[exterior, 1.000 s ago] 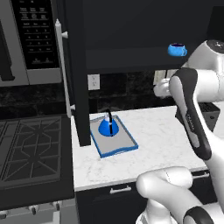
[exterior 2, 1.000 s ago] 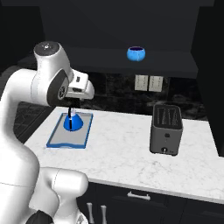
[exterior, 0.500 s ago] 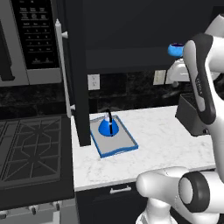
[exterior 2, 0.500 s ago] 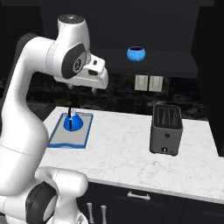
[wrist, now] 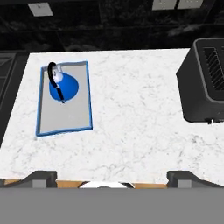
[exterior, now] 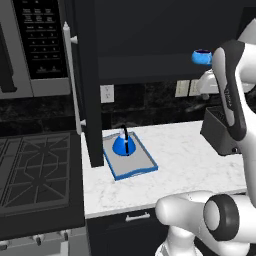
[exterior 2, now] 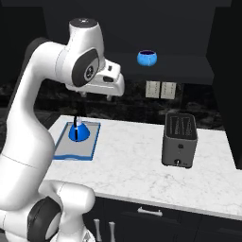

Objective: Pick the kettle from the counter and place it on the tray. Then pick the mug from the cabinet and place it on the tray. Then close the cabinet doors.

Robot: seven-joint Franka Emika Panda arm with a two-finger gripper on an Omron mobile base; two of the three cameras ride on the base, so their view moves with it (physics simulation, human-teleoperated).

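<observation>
So the arm's been swung up and away from the tray over the last second: the hand that was hanging low over the kettle is now raised to about shelf level, and nothing else on the counter has been shifted.

The small bright blue cone-shaped kettle (wrist: 62, 89) with its black arched handle is already parked on the flat grey tray with the raised blue rim (wrist: 84, 127), toward the tray's back end, so step one can be counted as done. The tray is sat on the white marble-patterned countertop (exterior 2: 132, 160), well apart from the dark boxy toaster (exterior 2: 179, 139).

The two-finger gripper (exterior 2: 97, 96) is held with its jaws spread wide and nothing is carried in it.

The squat blue mug (exterior 2: 147, 58) is still up on the dark shelf of the black wall cabinet (exterior 2: 189, 64), so the mug pick looks like the step in hand. Next, the hand would probably need to be turned toward the shelf and brought level with the mug.
</observation>
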